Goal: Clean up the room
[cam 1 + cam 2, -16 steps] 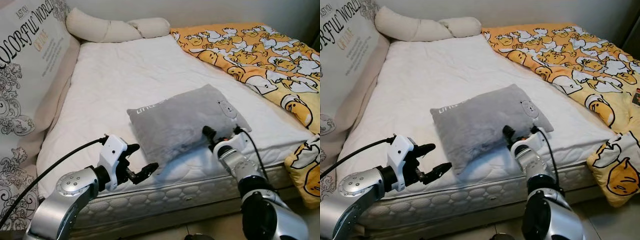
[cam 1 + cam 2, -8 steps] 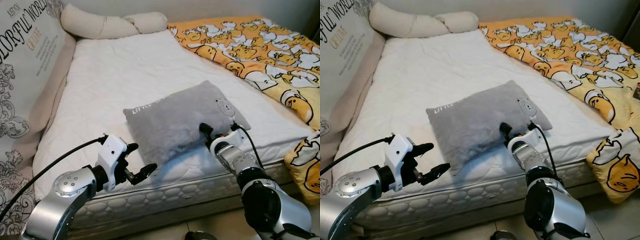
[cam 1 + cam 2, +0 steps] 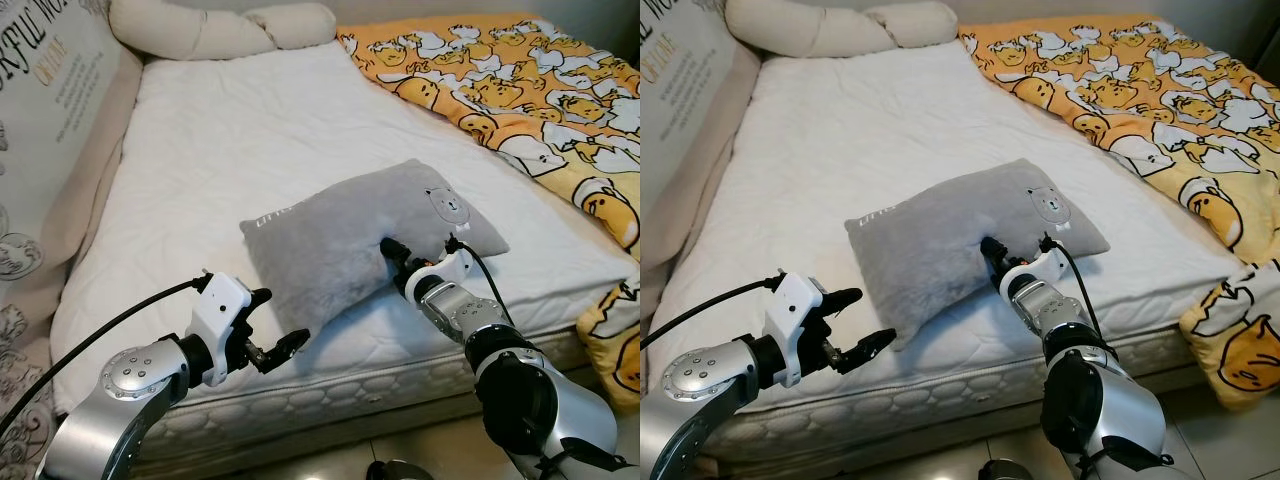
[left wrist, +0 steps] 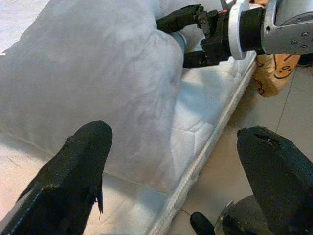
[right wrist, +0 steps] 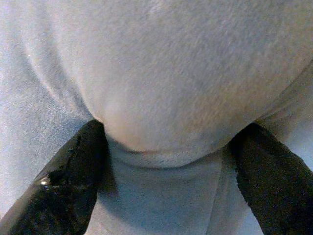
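Note:
A grey pillow [image 3: 340,235] with a small bear patch lies near the front edge of the white bed [image 3: 230,140]. My right gripper [image 3: 395,262] is pushed against its front edge, open, with a bulge of the pillow [image 5: 166,78] between its two fingers [image 5: 68,181]. One finger sits above the fabric and one below. Off the pillow's front left corner hovers my left gripper [image 3: 283,318], open, holding nothing, a short way from the pillow [image 4: 98,73].
A yellow duck-print quilt [image 3: 540,90] covers the bed's right side and hangs over its front right corner [image 3: 1240,330]. A long cream bolster [image 3: 220,30] lies at the head. A large printed cushion [image 3: 50,110] leans at the left. Tiled floor [image 4: 274,98] lies below the mattress edge [image 3: 380,385].
The camera has tilted closer over the bed. My right gripper has pushed forward so the pillow's edge now sits deeper between its fingers. The left gripper has stayed open near the pillow's corner.

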Robot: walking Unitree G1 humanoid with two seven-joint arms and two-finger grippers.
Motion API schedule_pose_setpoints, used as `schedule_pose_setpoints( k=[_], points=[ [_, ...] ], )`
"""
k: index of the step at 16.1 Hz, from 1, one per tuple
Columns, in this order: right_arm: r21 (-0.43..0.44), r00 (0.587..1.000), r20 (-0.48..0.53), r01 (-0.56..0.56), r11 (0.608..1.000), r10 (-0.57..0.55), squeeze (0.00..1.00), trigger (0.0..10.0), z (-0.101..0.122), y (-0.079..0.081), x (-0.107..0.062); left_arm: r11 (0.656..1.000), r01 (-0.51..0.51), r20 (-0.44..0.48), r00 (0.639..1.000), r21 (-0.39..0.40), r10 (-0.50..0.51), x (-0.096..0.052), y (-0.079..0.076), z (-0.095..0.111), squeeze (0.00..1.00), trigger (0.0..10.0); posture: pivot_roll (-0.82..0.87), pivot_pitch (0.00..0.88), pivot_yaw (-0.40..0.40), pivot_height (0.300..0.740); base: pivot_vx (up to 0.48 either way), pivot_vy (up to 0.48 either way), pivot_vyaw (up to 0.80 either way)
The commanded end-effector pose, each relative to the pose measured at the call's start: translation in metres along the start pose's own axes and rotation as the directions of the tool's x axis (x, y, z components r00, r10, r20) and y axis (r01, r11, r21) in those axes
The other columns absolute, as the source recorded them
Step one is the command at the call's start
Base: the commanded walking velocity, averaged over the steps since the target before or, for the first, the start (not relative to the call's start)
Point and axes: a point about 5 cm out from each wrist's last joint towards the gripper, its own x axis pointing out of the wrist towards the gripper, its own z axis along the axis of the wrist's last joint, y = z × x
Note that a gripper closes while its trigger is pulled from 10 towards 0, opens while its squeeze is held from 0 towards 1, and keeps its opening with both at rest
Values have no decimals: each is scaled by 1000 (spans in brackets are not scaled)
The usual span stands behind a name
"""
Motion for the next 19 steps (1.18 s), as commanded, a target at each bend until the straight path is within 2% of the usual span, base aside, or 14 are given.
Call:
schedule_pose_setpoints(
  k=[1, 3, 8, 14, 17, 19],
  points=[
    [-3, 1000, -20, 5, 1000, -6, 0, 0, -4, 5, 2, 1000, -7, 4, 1000, 10, 7, 1, 1, 3, 0, 10000, -17, 23, 2, 740, 0, 0, 0],
    [-48, 999, -6, 48, 998, -48, 0, 0, -4, -2, 1, 1000, -18, 13, 1000, 20, 17, 5, 4, 5, 0, 10000, -23, 0, -2, 740, 0, 0, 0],
    [-111, 997, 17, 76, 991, -75, 0, 0, 2, -7, -1, 998, -46, 24, 999, 32, 45, 11, 11, 8, 0, 10000, -32, 0, 2, 740, 0, 0, 0],
    [-155, 998, 61, 36, 987, -27, 0, 0, 14, 5, 0, 989, -146, 51, 988, 38, 144, 14, 25, 11, 0, 10000, -41, 0, 0, 740, 0, 0, 0],
    [-230, 998, 56, 5, 973, 8, 0, 0, 18, 15, 2, 974, -226, 76, 972, 33, 223, 11, 37, 14, 0, 10000, -38, 0, -8, 740, 0, 0, 0],
    [-240, 997, 66, -15, 971, 32, 0, 0, 22, 24, 3, 957, -291, 94, 953, 24, 287, 7, 46, 15, 0, 10000, -36, 0, -14, 740, 0, 0, 0]
  ],
)
